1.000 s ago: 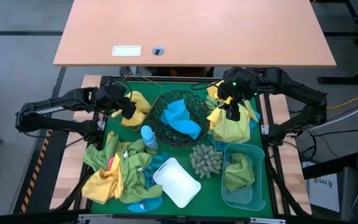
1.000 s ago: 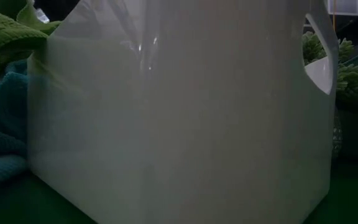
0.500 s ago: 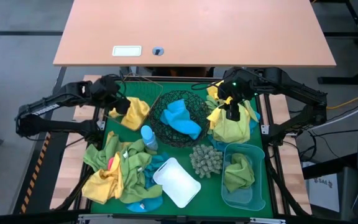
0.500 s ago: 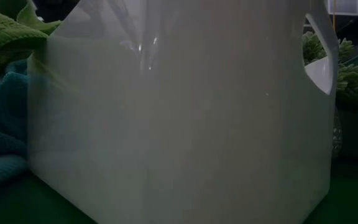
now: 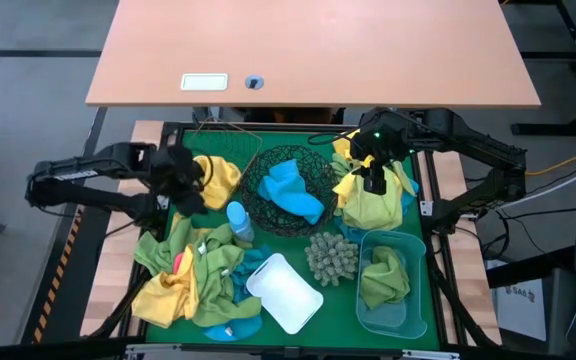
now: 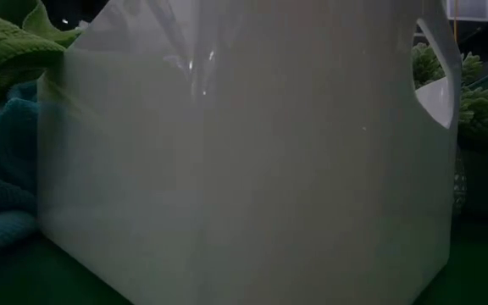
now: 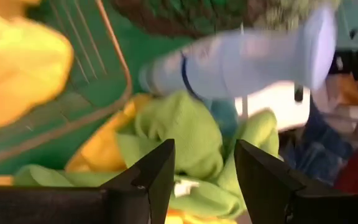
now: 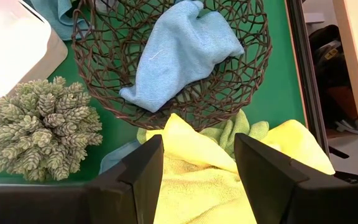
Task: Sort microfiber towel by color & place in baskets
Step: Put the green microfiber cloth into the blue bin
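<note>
My left gripper [image 5: 184, 190] [image 7: 204, 152] is open and empty above the far end of a heap of green, yellow and blue towels [image 5: 193, 275] [image 7: 185, 134] at the near left. A yellow towel [image 5: 219, 175] [image 7: 17, 68] lies in the thin wire basket [image 7: 101, 68] at the far left, beside the gripper. My right gripper [image 5: 373, 181] [image 8: 197, 146] is open over a heap of yellow, green and blue towels [image 5: 373, 205] [image 8: 197, 180] at the far right. A blue towel [image 5: 290, 190] [image 8: 185, 53] lies in the black wire bowl [image 5: 268, 215] [image 8: 241, 93]. A green towel [image 5: 383, 275] lies in the translucent blue tub [image 5: 408, 315].
The white tub [image 5: 284, 292] [image 6: 244, 152] stands at the near middle and fills the low view. A spiky grey-green ball [image 5: 331, 258] [image 8: 39, 127] sits between the bowl and the blue tub. A small blue bottle [image 5: 239, 222] [image 7: 241, 59] stands by the bowl's left side.
My left gripper has drawn away from the yellow towel in the wire basket, first toward the table's left, then toward the near edge, and now stands over the towel heap. The yellow towel stays in the basket.
</note>
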